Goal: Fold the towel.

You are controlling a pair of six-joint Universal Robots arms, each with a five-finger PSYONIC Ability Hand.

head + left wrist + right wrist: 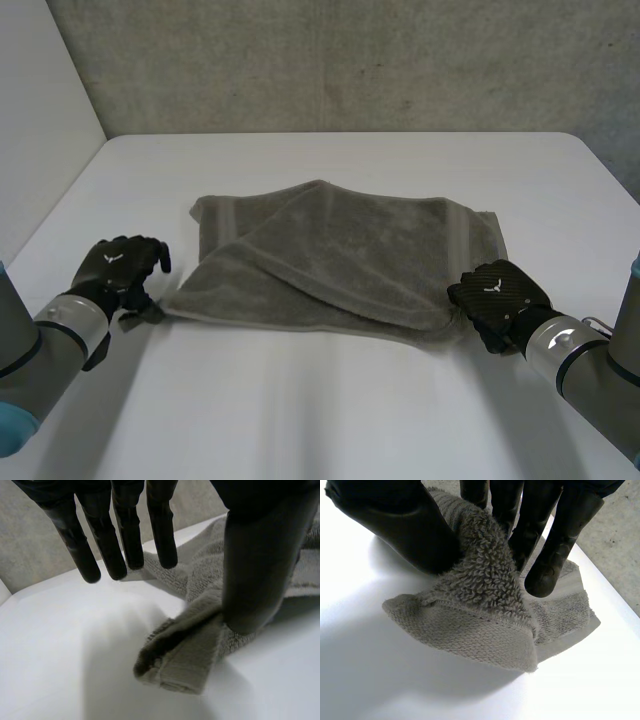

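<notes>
A grey-brown towel (340,260) lies on the white table (330,410), partly folded, with one layer lying slantwise over the other. My left hand (120,268) is at the towel's near left corner (180,655). Its thumb (260,570) rests on that bunched corner, while its fingers (120,545) are straight and held above the table, off the cloth. My right hand (497,292) is at the near right corner (480,625). There the thumb (395,520) and fingers (555,540) pinch a raised fold of towel between them.
A grey wall (350,60) stands behind the table's far edge. Bare tabletop lies in front of the towel between my two arms, and more lies beyond the towel toward the wall.
</notes>
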